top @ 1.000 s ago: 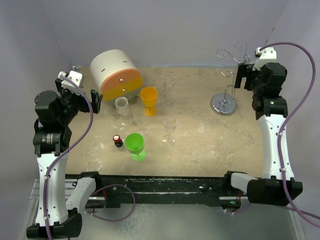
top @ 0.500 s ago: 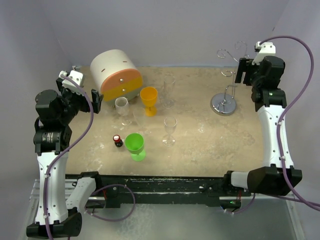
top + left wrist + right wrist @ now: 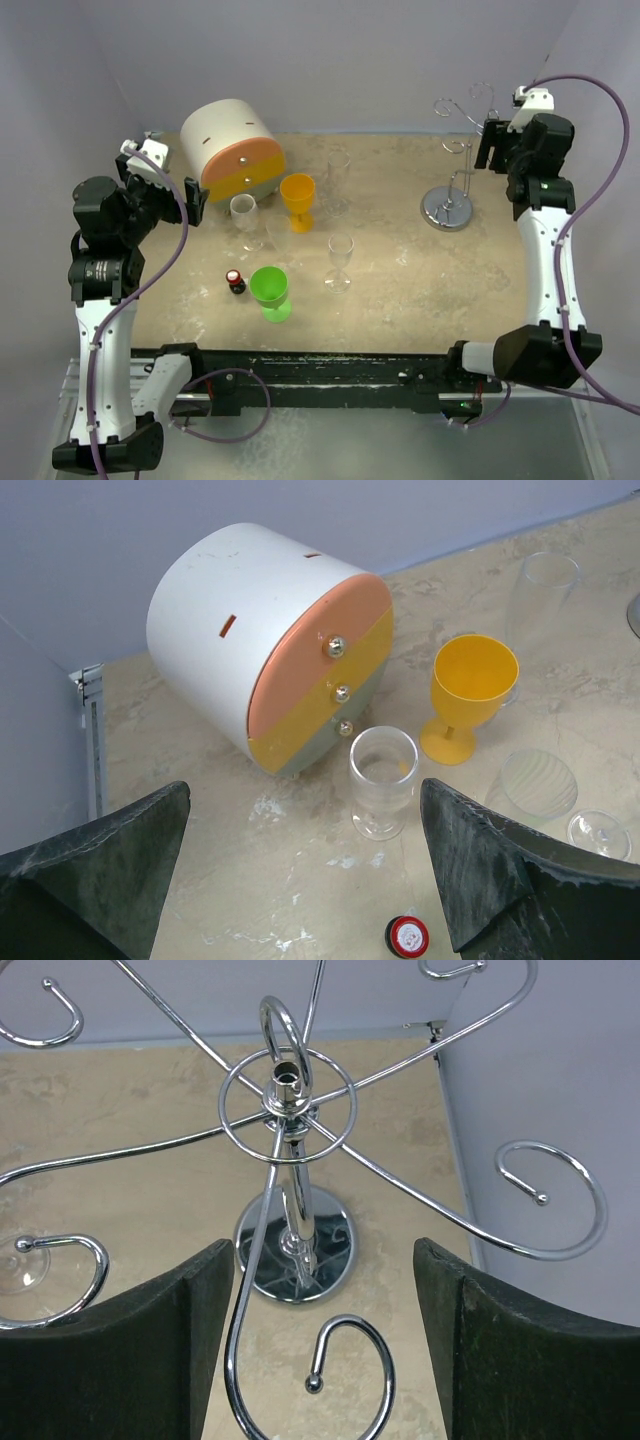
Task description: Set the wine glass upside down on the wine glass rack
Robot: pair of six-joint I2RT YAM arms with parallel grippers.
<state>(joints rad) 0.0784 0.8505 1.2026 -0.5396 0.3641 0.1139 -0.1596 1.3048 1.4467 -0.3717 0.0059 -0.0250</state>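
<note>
The wine glass stood upright, well apart from both arms' open, empty jaws, the right gripper above the wine glass rack

Beige table: rack, drawer box, goblets, wine glasses, bottle.

In the right wrist view, several looped arms of the wine glass rack run off the top and left edges. A wine glass shows only part of its foot at the left edge, bowl unseen. In the left wrist view, the bottom edge clips the red-capped bottle and the fingers of the left claw.
</note>
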